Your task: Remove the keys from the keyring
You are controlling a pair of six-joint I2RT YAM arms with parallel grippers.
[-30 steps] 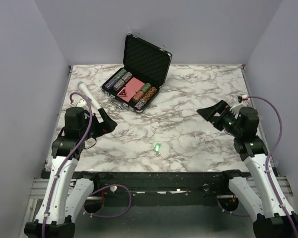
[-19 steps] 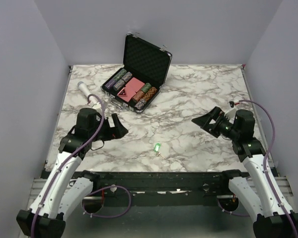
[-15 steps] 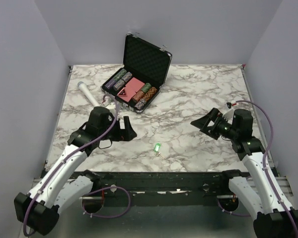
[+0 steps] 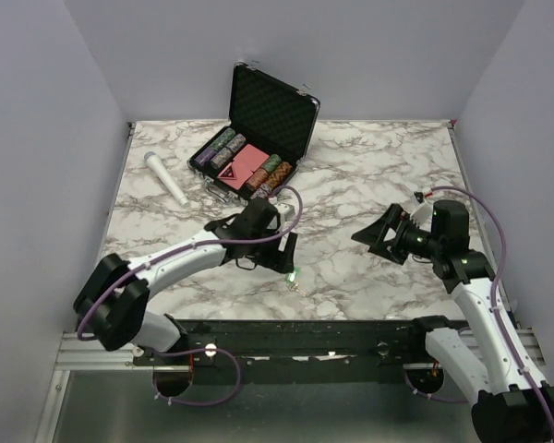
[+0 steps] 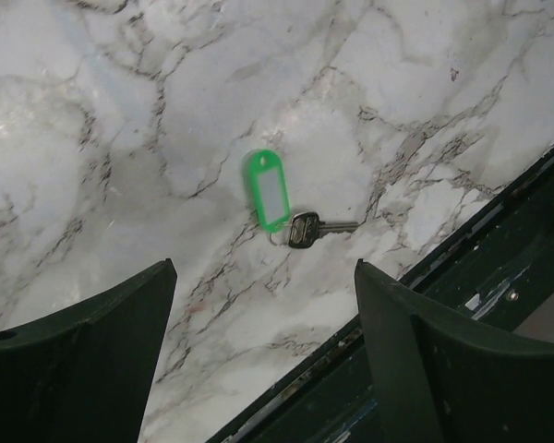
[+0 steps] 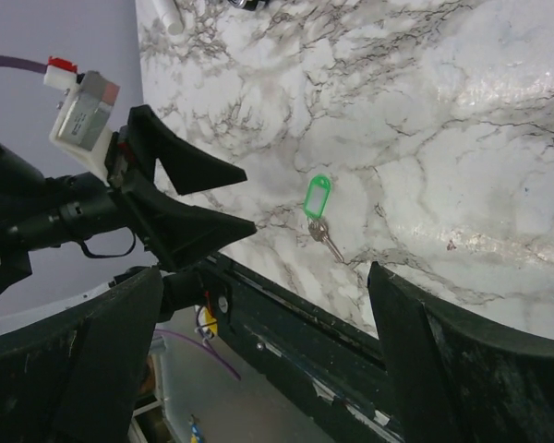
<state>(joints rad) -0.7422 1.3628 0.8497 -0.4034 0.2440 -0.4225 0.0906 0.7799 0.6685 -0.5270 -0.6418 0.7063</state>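
Green tag (image 5: 268, 189) sits dead centre of the left wrist view, lying flat on the marble table (image 4: 369, 166). 1 small silver key (image 5: 307, 229) juts from its lower end out toward the right of the frame. The thin keyring (image 5: 276, 240) joining them is barely a glint at that corner. So the tag's long axis runs up and down the frame and the key's runs across it, making an L.

In the overhead view the bunch is at lower centre, close to the table's near edge. The left claw (image 4: 284, 251) is the nearer one by far, hovering just up and left of the tag. Its 2 fingers are spread wide and hold nothing, and in its own view the bunch lies just above the gap between them. The right claw (image 4: 373, 227), also spread wide and holding nothing, hangs well apart at centre right, facing the bunch. My read: the left one drops first to pin the tag.
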